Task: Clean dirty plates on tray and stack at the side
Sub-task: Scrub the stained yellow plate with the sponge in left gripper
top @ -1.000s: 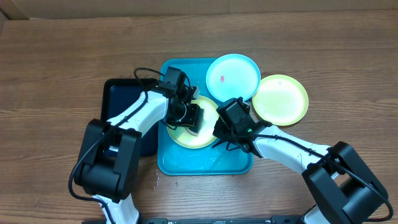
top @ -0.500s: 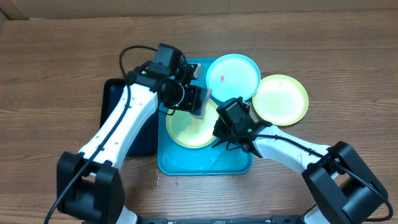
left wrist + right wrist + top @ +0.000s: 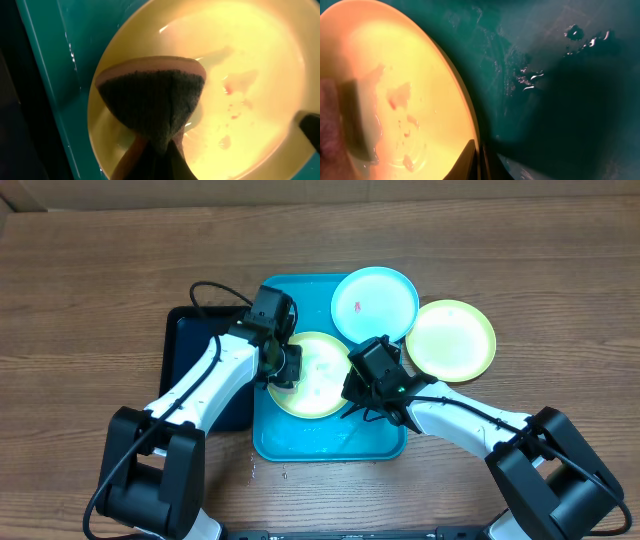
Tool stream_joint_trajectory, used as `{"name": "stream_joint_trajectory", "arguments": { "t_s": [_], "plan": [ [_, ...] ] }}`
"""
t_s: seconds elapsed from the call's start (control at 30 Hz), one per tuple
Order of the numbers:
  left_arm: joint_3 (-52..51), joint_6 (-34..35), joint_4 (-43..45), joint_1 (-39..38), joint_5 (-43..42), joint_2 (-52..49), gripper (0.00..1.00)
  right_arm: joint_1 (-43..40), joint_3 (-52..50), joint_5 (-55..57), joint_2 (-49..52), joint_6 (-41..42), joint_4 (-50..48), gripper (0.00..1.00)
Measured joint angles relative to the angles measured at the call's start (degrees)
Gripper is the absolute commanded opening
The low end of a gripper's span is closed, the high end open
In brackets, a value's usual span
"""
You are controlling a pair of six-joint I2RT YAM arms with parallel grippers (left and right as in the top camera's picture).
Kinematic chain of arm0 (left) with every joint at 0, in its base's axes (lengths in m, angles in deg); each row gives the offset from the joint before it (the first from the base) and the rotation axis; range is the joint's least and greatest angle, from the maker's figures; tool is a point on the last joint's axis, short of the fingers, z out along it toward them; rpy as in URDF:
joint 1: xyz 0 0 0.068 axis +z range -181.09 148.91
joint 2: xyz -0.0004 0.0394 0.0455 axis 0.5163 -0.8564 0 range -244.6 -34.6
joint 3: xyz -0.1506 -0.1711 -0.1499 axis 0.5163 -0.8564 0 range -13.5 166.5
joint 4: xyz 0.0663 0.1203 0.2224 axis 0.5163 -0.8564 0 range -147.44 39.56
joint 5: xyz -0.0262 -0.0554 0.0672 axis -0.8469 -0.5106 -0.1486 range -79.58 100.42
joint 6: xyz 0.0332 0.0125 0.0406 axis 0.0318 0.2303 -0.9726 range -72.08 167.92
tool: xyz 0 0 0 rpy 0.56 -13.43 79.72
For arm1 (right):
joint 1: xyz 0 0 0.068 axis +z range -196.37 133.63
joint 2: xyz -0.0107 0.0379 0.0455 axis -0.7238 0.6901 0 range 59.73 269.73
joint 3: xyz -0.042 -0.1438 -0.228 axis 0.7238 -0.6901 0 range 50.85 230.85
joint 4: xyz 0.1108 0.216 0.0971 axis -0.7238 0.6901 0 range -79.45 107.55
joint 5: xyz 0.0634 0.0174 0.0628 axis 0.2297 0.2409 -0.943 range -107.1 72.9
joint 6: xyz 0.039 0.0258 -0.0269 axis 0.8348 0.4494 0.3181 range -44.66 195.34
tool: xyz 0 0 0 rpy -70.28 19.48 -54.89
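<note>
A yellow-green plate point(image 3: 322, 380) with orange-red smears lies in the cyan-blue tray point(image 3: 290, 438). My left gripper point(image 3: 283, 367) is shut on a dark sponge with a pink back point(image 3: 150, 97) and presses it on the left part of this plate point(image 3: 245, 55). My right gripper point(image 3: 352, 393) is shut on the plate's right rim point(image 3: 479, 159). The smears also show in the right wrist view on the plate point(image 3: 395, 75). A light cyan plate point(image 3: 374, 303) with a red smear lies over the tray's far right corner. A second yellow-green plate point(image 3: 450, 340) lies on the table to the right.
A narrower black tray point(image 3: 190, 365) lies against the blue tray's left side, under my left arm. The blue tray's floor point(image 3: 560, 75) is wet with droplets. The wooden table point(image 3: 90, 280) surrounds everything.
My left gripper lifted the sponge off the plate toward the tray's far side, then came back down onto the plate's left part. The right gripper has held the rim unmoved.
</note>
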Motion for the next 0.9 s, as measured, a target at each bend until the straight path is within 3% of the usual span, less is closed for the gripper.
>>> {"name": "stream_joint_trajectory", "arguments": {
  "t_s": [0.1, 0.23, 0.3, 0.33, 0.37, 0.43, 0.7, 0.9],
  "plan": [
    [-2.34, 0.9, 2.08, 0.0, 0.72, -0.07, 0.04, 0.0, 0.0, -1.27, 0.13, -0.92, -0.17, 0.06],
    [-3.72, 1.49, 2.82, 0.0, 0.94, -0.17, 0.04, 0.0, 0.0, -3.19, 0.2, -1.68, -0.22, 0.23],
    [-3.85, 1.51, 2.91, 0.0, 0.98, -0.17, 0.04, 0.0, 0.0, -3.82, 0.2, -2.01, -0.15, 0.27],
    [-3.87, 1.51, 3.06, 0.0, 1.09, -0.17, 0.04, 0.0, 0.0, -3.93, 0.2, -2.01, -0.17, 0.25],
    [-3.87, 1.51, 3.21, 0.0, 1.11, -0.17, 0.04, 0.0, 0.0, -4.09, 0.2, -1.95, -0.17, 0.14],
    [-3.89, 1.53, 3.5, 0.0, 1.11, -0.17, 0.04, 0.0, 0.0, -4.15, 0.2, -2.03, -0.28, 0.04],
    [-3.89, 1.55, 5.84, 0.02, 0.42, -2.51, 0.04, 0.0, 0.0, -4.17, 0.2, -1.99, -0.33, 0.04],
    [-3.21, 1.49, 6.71, 0.85, -4.66, -4.44, 0.04, -0.04, 0.0, -3.76, 0.24, -2.01, -0.17, 0.04]
  ]
}}
